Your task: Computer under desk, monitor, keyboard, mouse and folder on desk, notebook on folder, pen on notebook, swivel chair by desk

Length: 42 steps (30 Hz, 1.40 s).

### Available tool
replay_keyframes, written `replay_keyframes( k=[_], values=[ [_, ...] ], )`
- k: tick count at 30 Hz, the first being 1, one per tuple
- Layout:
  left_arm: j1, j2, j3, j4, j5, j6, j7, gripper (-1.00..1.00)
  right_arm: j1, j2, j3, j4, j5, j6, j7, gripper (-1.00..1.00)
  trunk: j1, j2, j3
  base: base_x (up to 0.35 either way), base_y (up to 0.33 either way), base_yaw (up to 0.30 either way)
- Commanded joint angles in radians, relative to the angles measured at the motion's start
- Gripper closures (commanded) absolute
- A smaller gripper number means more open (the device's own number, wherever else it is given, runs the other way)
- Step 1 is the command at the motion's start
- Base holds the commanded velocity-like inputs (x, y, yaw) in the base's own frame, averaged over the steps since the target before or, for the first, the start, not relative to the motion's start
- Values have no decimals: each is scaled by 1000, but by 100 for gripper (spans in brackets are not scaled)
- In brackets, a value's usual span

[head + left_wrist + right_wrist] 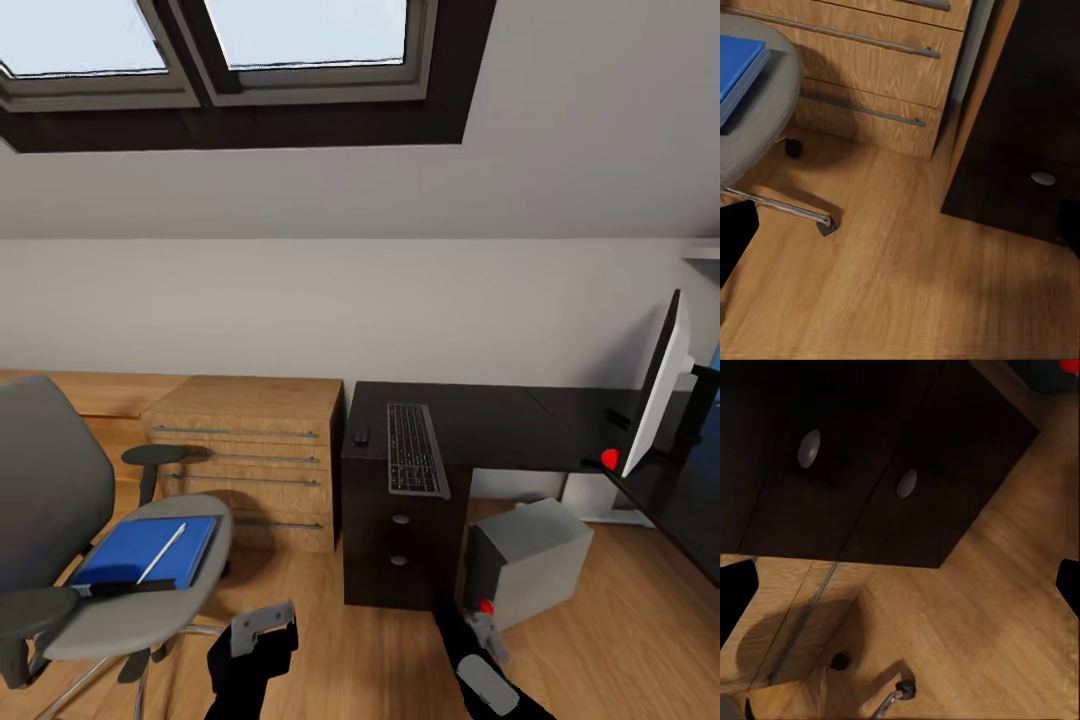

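Black and glossy, the desk carries the keyboard with the mouse just beside it, and the monitor at the far right. Under the desk sits the grey computer. On the swivel chair lies the blue folder, the white pen on top. The right wrist view adds the drawer knobs up close — the left wrist view shows the wooden cabinet. Both grippers' fingers sit at the frame edges, spread wide, holding nothing. No writing is legible.
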Motion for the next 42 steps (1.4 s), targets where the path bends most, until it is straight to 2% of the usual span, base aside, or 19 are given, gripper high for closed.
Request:
replay_keyframes(
  k=[1, 2, 7, 9, 16, 21, 32, 42],
  values=[
    [0, 0, -1, 20, 7, 2, 7, -100, -1, 0, 11, 44, 45, -7, 2, -100, -4, 7, 2, 0, 0, 0],
    [0, 1, 1, 71, 8, 1, 9, -100, -1, 2, 15, 130, 123, -7, 2, -100, -8, 14, 6, 0, 0, 0],
    [22, -27, 11, 40, 7, -6, 12, -100, -29, 30, -13, 96, 116, 2, 30, -100, -8, 13, 5, 0, 0, 0],
    [20, -28, 12, 32, 7, -6, 12, -100, -30, 36, -15, 84, 116, 1, 32, -100, -8, 13, 5, 0, 0, 0],
    [35, -29, 11, 2, 9, -8, 11, -100, -41, 2, -9, 45, 115, -1, 62, -100, -8, 13, 5, 0, 0, 0],
    [35, -29, 11, 1, 9, -8, 9, -100, -41, -24, -10, 44, 115, -2, 90, -100, -27, 48, 21, 0, 0, 0],
    [35, -29, 11, 1, 9, -8, 8, -100, -41, -26, -11, 44, 115, -6, 150, -100, -69, 125, 55, 0, 0, 0],
    [35, -29, 10, 1, 9, -8, 7, -100, -40, -26, -11, 45, 115, -33, 151, -100, -107, 195, 87, 0, 0, 0]
  ],
)
